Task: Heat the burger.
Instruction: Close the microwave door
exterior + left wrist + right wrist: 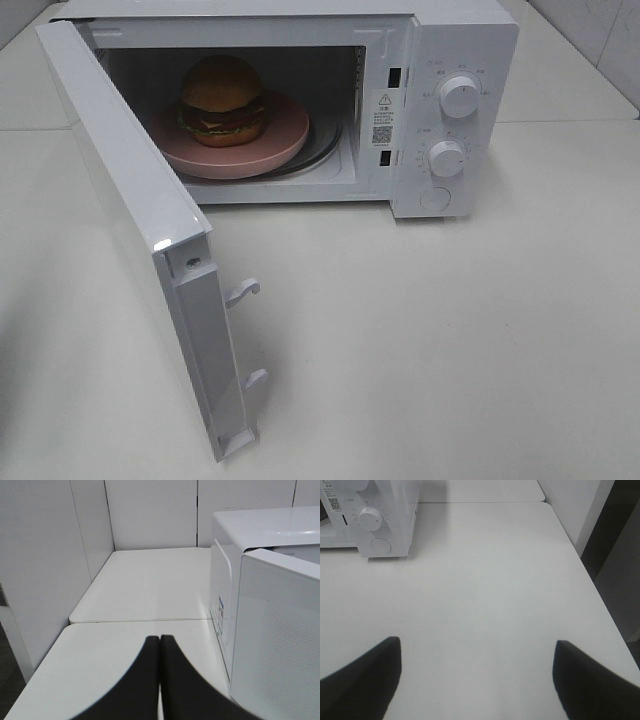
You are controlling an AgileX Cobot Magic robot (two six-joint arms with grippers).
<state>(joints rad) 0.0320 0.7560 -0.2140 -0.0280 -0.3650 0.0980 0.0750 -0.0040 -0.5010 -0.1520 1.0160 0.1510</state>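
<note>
The burger [223, 100], a golden-brown bun over lettuce, tomato and patty, sits on a round pink plate [285, 135] inside the white microwave [460, 40]. The microwave door [130, 200] stands wide open, swung out to the left toward the front. Neither gripper shows in the exterior high view. In the left wrist view my left gripper [160, 639] is shut and empty, to the left of the microwave's side [225, 590] and the door [280, 645]. In the right wrist view my right gripper [477, 647] is open and empty above bare table, with the microwave's control panel [375, 520] ahead.
The control panel has two knobs [460, 97] [447, 158] and a round button [436, 198]. Two latch hooks [243, 292] stick out of the door's free edge. White walls [50, 555] stand to the left and behind. The table's right edge [590, 575] drops off beside the right gripper.
</note>
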